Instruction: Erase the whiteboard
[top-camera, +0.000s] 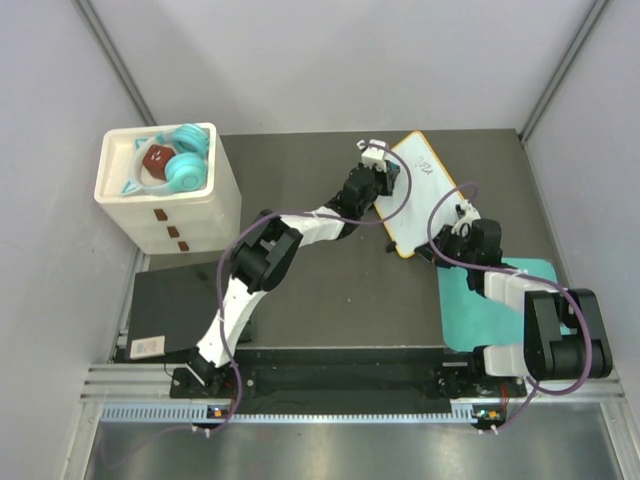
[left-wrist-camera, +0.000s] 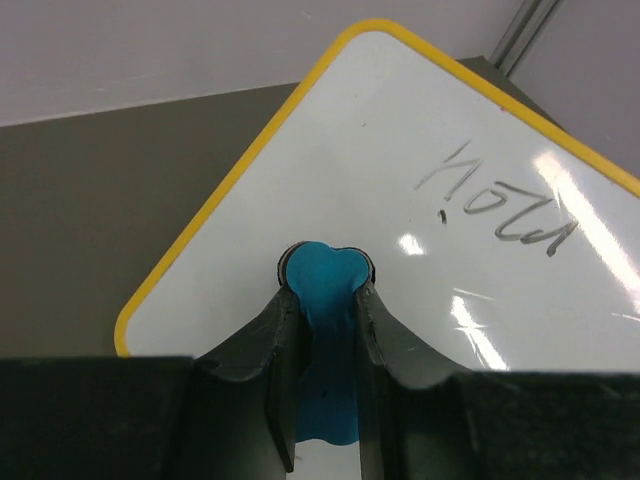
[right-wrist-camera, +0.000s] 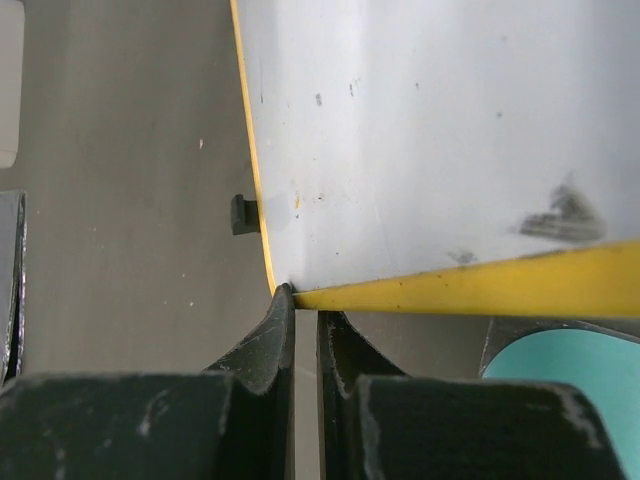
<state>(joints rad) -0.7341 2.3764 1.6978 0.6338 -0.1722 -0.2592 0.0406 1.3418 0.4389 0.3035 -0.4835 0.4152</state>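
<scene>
Blue pad (left-wrist-camera: 322, 268) clamped between left fingers (left-wrist-camera: 280, 340), gap narrow. Pad tip set on whiteboard (left-wrist-camera: 400, 180) surface. Dark scribbles (left-wrist-camera: 500, 200) seen ahead-right of left fingers, apart from pad. Right fingers (right-wrist-camera: 270, 340) closed tight together, tips touching board's yellow-framed corner. Black clip (right-wrist-camera: 245, 213) seen ahead-left of those tips, teal mat (right-wrist-camera: 570, 375) to right. Board tilted on counter (right-wrist-camera: 120, 200).
</scene>
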